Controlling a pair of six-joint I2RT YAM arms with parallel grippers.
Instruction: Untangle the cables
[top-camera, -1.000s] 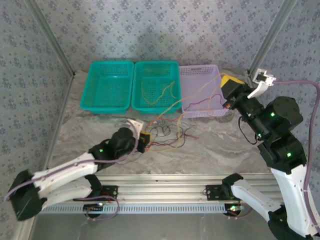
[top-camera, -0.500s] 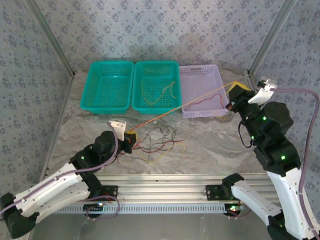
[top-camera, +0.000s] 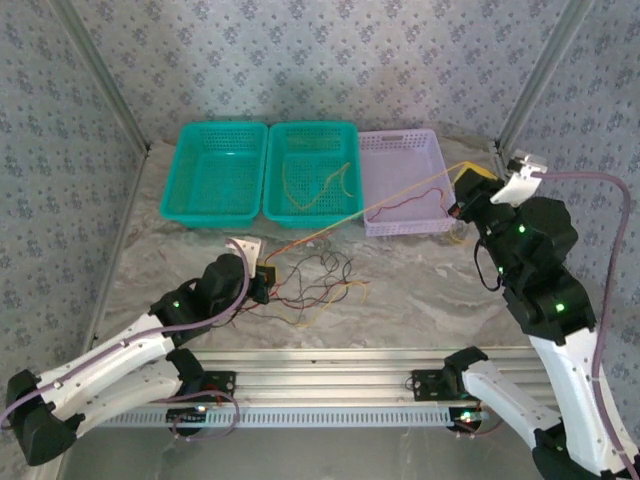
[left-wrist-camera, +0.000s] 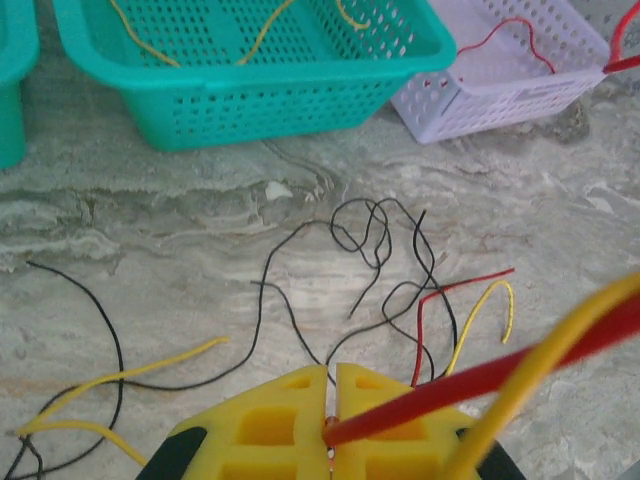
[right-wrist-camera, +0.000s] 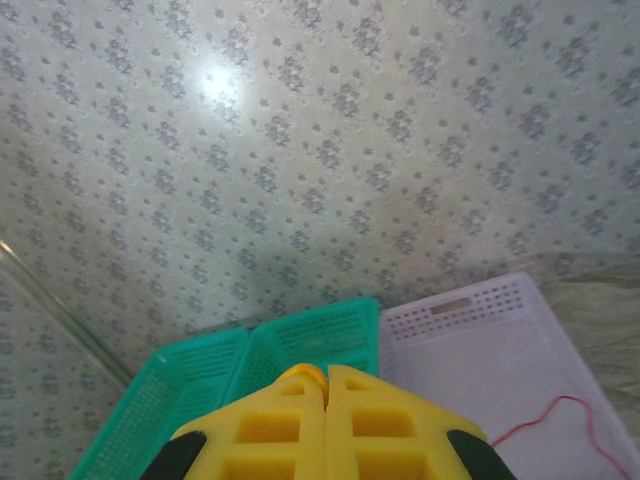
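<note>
Left fingers (left-wrist-camera: 265, 425) closed, pinching red cable (left-wrist-camera: 470, 385); yellow cable (left-wrist-camera: 560, 335) runs alongside, taut toward closed right fingers (right-wrist-camera: 385, 425). Black cables (left-wrist-camera: 375, 235) tangled on surface (left-wrist-camera: 150, 220) just ahead of left fingers. Best draw apart slowly, watch black loops for snags, hold pinch firm.

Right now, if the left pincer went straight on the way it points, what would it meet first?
Most likely the looped black cable on the table, well before the green basket; depth is unclear.
</note>
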